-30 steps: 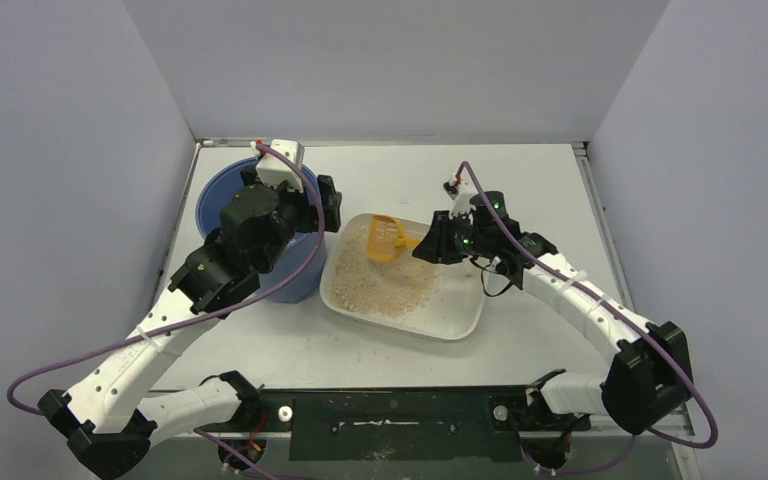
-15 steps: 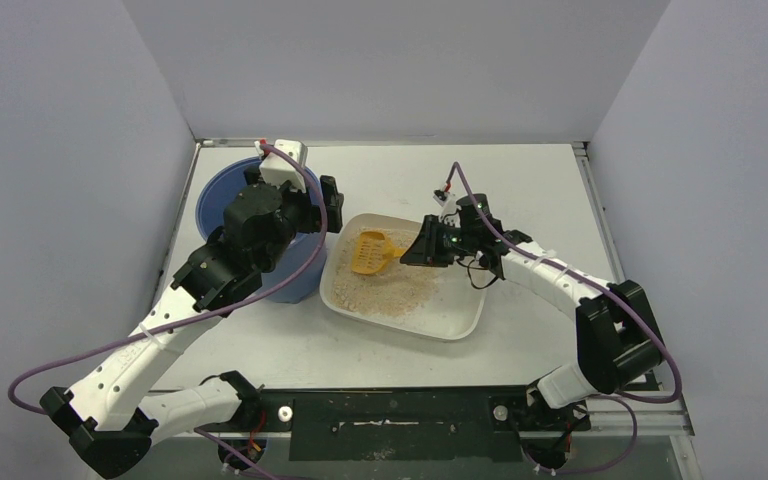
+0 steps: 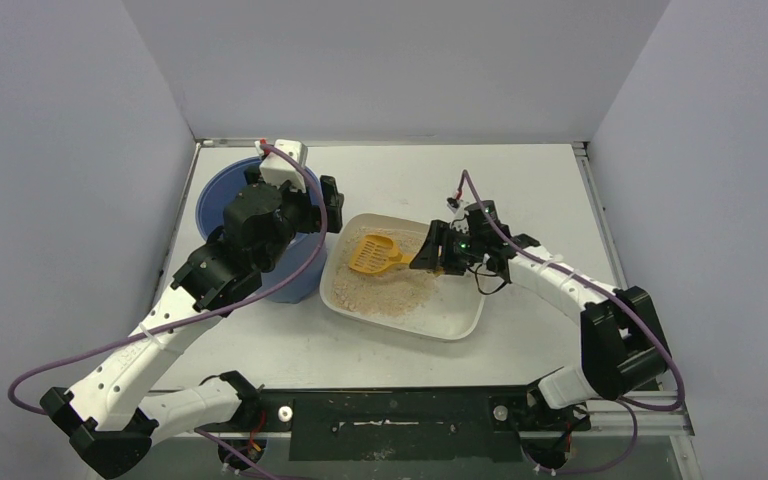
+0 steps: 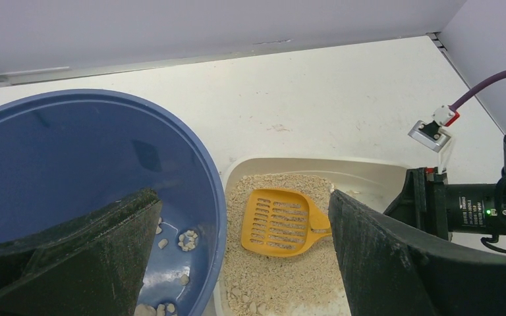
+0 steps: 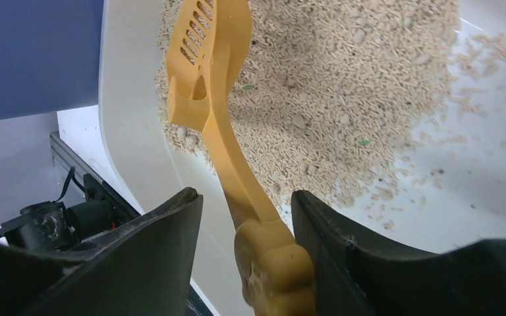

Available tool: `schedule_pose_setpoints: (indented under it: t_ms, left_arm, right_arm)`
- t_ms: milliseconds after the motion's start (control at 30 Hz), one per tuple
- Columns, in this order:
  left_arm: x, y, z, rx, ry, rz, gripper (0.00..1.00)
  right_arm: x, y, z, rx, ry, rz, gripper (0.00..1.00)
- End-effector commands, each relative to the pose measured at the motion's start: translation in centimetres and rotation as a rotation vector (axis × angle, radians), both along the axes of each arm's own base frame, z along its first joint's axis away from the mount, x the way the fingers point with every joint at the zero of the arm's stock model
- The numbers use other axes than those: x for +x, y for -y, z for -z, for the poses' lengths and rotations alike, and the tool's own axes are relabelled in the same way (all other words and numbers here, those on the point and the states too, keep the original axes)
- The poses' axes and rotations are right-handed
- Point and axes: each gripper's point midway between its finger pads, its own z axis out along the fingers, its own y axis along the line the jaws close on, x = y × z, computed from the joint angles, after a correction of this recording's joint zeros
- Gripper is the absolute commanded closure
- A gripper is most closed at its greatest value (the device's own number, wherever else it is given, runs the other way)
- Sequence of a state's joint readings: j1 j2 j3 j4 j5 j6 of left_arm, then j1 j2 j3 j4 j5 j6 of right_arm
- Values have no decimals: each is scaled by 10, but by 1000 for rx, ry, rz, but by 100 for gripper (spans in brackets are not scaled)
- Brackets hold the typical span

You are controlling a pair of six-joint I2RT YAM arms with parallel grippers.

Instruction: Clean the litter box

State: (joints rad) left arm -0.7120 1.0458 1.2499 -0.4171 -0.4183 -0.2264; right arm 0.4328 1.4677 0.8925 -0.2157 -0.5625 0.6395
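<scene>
Over the litter box's right side, right gripper: jaws partly spread, one finger on each side of the scoop's handle; tray floor shows between the left finger and the handle, so they are not pinching it.
Scoop: orange and slotted, lying on the granules, blade toward the bucket, handle end between the right fingers.
Left gripper: spread wide and holding nothing, one finger above the bucket's inside, the other above the litter box.
Litter box: shallow cream-white tray with rounded corners, mid-table, set at a slant between the two arms.
Granules: tan and sandy, heaped in the tray's left half and thinning to scattered grains; the right end of the floor is bare plastic.
Bucket: tall, round and blue, to the left of the tray, with a few pale lumps on its bottom.
Edges: the tray's left rim lies just beside the bucket's wall; whether they touch cannot be told.
Open room: bare table beyond the tray and to its right, and a strip in front of it.
Limits: grey walls at the left, back and right.
</scene>
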Motion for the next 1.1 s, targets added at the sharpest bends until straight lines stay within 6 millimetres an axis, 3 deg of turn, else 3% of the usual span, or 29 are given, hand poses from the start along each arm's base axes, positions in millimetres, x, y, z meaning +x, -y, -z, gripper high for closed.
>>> schedule_pose_setpoints:
  t_ms: [0, 200, 267, 367, 467, 500, 867, 1067]
  left_arm:
    - [0, 2, -16, -40, 31, 10, 3]
    - [-1, 3, -18, -44, 31, 15, 3]
    - [-1, 3, -17, -40, 26, 17, 3]
    - [0, 5, -16, -39, 22, 24, 3]
    - [0, 7, -16, -39, 19, 32, 3]
    - [0, 8, -15, -38, 16, 35, 3]
    - [4, 17, -7, -17, -23, 57, 3]
    - [7, 22, -4, 6, -42, 72, 3]
  right_arm:
    - [5, 18, -19, -34, 80, 55, 46]
    - [7, 49, -33, -103, 119, 133, 41]
    - [11, 63, -43, -147, 149, 174, 31]
    - [17, 86, -61, -246, 217, 243, 28]
    - [21, 110, -83, -335, 283, 317, 2]
    - [22, 117, -89, -360, 302, 346, 0]
    - [32, 138, -132, -431, 416, 417, 0]
    - [37, 171, -142, -622, 421, 492, 0]
